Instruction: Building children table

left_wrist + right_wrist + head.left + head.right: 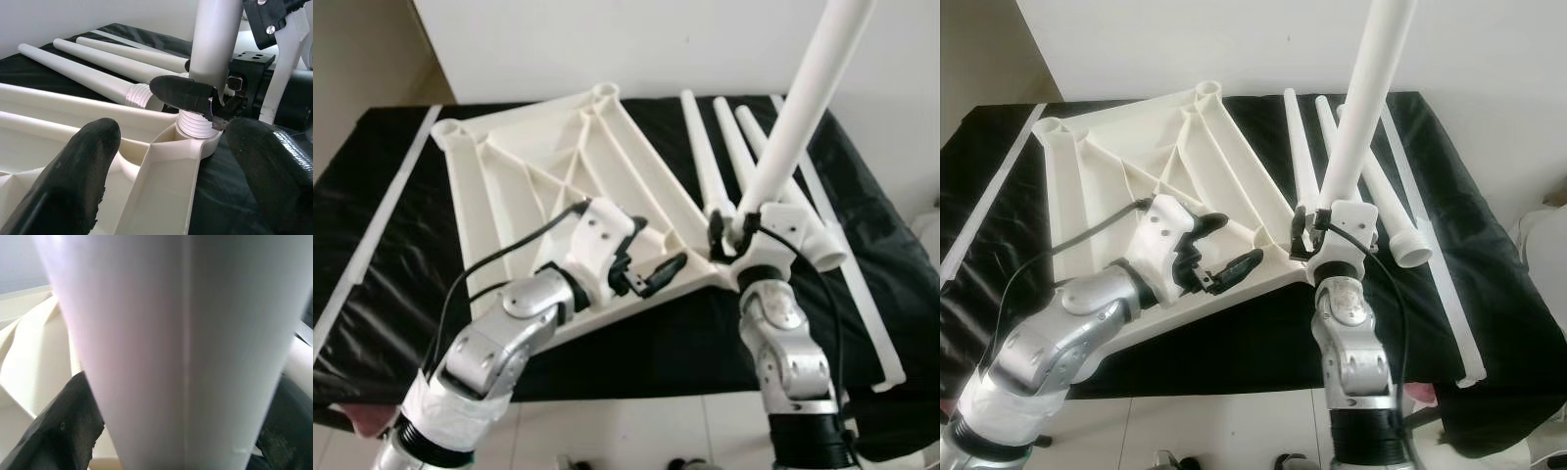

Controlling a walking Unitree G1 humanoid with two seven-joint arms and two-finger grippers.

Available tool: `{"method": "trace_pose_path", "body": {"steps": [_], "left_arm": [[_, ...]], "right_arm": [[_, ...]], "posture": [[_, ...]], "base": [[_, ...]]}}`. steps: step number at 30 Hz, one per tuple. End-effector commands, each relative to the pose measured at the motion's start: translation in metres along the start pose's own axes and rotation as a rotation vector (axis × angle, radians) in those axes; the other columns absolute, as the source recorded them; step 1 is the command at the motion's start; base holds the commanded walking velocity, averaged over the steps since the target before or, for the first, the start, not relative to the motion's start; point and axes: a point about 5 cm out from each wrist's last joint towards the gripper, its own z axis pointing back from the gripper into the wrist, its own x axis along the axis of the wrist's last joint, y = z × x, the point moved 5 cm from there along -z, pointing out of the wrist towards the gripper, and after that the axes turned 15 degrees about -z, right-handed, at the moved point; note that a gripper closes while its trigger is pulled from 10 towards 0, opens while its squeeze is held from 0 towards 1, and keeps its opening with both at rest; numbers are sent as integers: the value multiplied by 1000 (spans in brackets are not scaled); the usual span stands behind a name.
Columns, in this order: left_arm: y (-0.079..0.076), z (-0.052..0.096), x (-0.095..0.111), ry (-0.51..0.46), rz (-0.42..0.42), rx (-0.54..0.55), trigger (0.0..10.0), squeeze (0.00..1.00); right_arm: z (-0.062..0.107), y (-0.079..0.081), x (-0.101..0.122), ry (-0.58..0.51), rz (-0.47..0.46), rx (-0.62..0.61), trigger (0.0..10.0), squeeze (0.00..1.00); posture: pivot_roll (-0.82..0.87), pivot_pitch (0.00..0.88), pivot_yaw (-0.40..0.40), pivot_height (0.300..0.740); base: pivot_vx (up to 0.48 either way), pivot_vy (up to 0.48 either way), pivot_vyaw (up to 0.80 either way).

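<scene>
Right gripper (729, 230) is open around the upright table leg (800, 108) at the tabletop's (524, 171) corner socket (195, 139); left gripper (641, 269) hovers open over the tabletop. Three spare legs (724, 147) lie beside it.

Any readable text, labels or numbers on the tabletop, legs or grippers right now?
None readable. The white tabletop, the upright leg between the right gripper's open fingers, the loose legs and the left gripper all show plain surfaces with no print.

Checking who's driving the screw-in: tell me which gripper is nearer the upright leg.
Right. The right gripper is open around the upright leg just above its threaded end; the left gripper is open over the tabletop frame beside the corner socket.
</scene>
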Motion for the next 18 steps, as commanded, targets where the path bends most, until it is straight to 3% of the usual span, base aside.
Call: {"method": "trace_pose_path", "body": {"steps": [1,7,18], "left_arm": [[-11,0,2,-22,24,-94,10000,0],[-12,0,-3,-10,25,-98,10000,0],[-16,1,-4,-8,28,-112,10000,0]], "right_arm": [[-1,7,-6,52,-7,88,10000,0],[-1,8,-4,102,62,291,10000,0],[1,0,-5,177,185,488,10000,0]], "posture": [[-82,161,49,740],[-85,159,49,740],[-88,160,51,740]], "base": [[0,0,0],[0,0,0],[0,0,0]]}}
